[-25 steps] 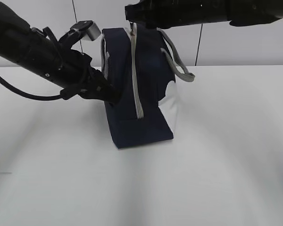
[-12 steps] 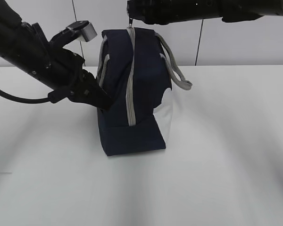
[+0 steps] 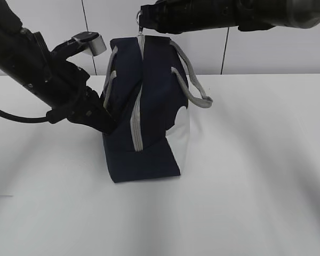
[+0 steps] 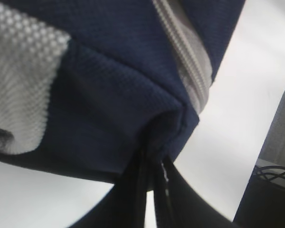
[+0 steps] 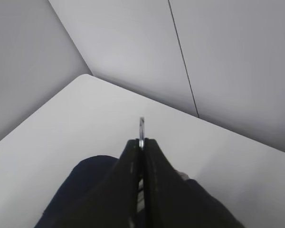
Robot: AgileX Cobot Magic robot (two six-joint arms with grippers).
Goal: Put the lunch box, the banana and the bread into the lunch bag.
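The navy lunch bag (image 3: 152,101) stands upright on the white table (image 3: 245,176), its grey zipper (image 3: 136,120) running down the near face. My left gripper (image 3: 109,126) is shut on a fold of the bag's fabric low on its left side; the left wrist view shows the fingers (image 4: 133,190) pinching that navy corner (image 4: 154,154) beside the zipper (image 4: 186,64). My right gripper (image 3: 142,22) hangs above the bag's top, shut on the zipper's ring pull (image 5: 141,127). The lunch box, the banana and the bread are out of view.
Grey handles (image 3: 194,90) droop off the bag's right side. A pale panelled wall (image 3: 266,53) closes the back of the table. A dark grey block (image 4: 275,161) shows at the right edge of the left wrist view.
The left arm has drawn back to the left, dragging the bag's base with it. The right gripper kept the ring pull at the top and shifted slightly left.
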